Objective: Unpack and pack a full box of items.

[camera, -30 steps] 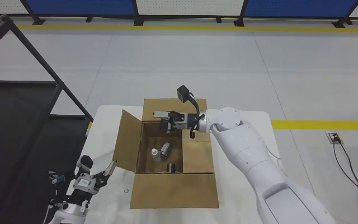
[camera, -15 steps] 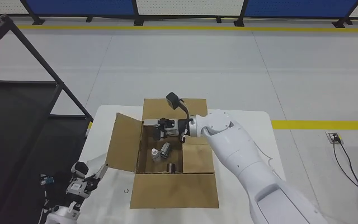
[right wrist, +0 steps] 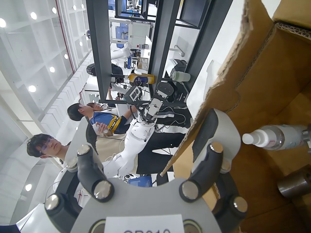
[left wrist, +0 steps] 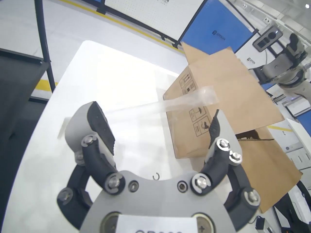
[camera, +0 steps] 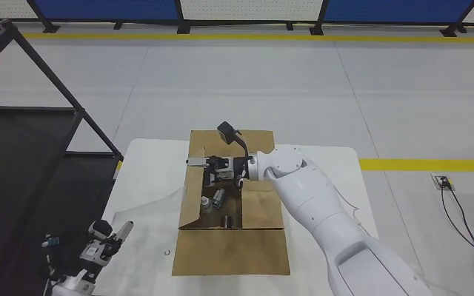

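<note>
The right gripper (camera: 200, 161) hung at the left flap (right wrist: 230, 90) of the cardboard box (camera: 231, 255), fingers apart, with the flap's edge running between them. A spray bottle (right wrist: 274, 137) lay inside, just beyond. The left gripper (left wrist: 156, 116), fingers also apart, sat well away by the corner of the surface (left wrist: 109, 78).

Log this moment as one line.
right gripper: open around raised flap | left gripper: open, empty, above table | cardboard box: spray bottle, metal cylinder inside
</note>
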